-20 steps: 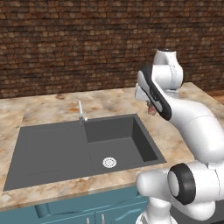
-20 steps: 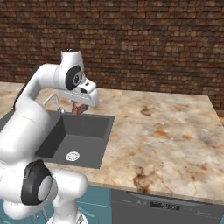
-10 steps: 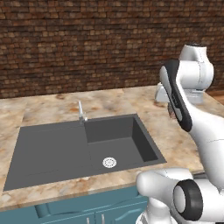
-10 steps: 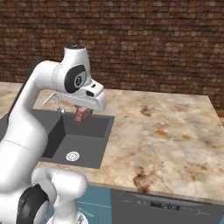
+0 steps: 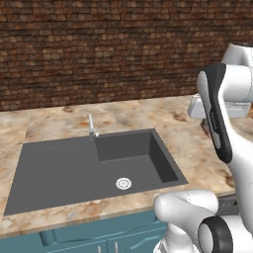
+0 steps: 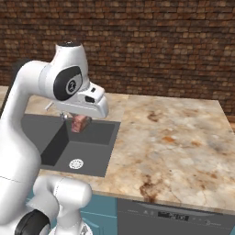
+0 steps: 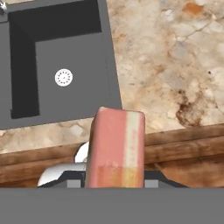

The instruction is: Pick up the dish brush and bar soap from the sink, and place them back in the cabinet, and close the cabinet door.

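- The soap point(image 7: 114, 148) sits clamped between the jaws of the gripper point(image 6: 79, 123), long axis running out along the fingers, paler face showing in the hand view.
- It hangs above the sink's point(image 5: 54, 173) right edge, drain point(image 5: 123, 183) off to the side.
- Marbled worktop point(image 6: 174, 142) stretches right; brick wall point(image 5: 99, 49) behind.
- Judging by this, the carry to the cabinet is next.
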Controlling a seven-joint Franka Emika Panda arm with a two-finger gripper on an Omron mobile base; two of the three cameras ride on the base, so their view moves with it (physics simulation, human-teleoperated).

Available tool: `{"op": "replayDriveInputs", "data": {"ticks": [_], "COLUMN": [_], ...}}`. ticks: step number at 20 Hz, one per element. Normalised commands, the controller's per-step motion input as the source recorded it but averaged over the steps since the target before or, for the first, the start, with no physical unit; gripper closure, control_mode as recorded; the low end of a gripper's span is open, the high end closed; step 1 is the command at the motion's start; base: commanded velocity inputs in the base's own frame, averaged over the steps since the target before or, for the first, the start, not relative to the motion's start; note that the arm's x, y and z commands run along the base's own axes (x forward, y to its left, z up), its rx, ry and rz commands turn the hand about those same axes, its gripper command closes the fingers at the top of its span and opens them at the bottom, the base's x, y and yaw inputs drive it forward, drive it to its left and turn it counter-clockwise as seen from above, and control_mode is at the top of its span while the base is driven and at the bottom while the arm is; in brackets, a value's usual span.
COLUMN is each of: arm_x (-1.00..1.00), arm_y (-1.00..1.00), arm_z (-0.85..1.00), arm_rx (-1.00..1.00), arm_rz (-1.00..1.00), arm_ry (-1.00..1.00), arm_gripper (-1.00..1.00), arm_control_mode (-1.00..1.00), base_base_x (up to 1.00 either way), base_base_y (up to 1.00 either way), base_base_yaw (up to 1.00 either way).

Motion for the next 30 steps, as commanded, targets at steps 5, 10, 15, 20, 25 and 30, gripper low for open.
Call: {"op": "replayDriveInputs", "data": {"ticks": [5,10,15,20,25,30], "arm_x": [-0.3,-0.2,-0.09,-0.01,0.0,0.0], "arm_y": [0.0,0.06,0.11,0.06,0.0,0.0], "arm_z": [0.36,0.21,0.05,0.01,0.0,0.0], "arm_rx": [0.0,0.0,0.0,0.0,0.0,0.0], "arm_rz": [0.04,0.01,0.0,0.0,0.0,0.0], "arm_ry": [0.0,0.0,0.0,0.0,0.0,0.0], "arm_gripper": [1.0,1.0,1.0,1.0,1.0,1.0], "arm_control_mode": [-1.0,-1.0,-1.0,1.0,1.0,1.0], "base_base_x": [0.0,0.0,0.0,-0.01,-0.04,-0.07], "base_base_y": [0.0,0.0,0.0,-0.02,-0.43,-0.75], "base_base_yaw": [0.0,0.0,0.0,-0.03,-0.23,-0.36]}}
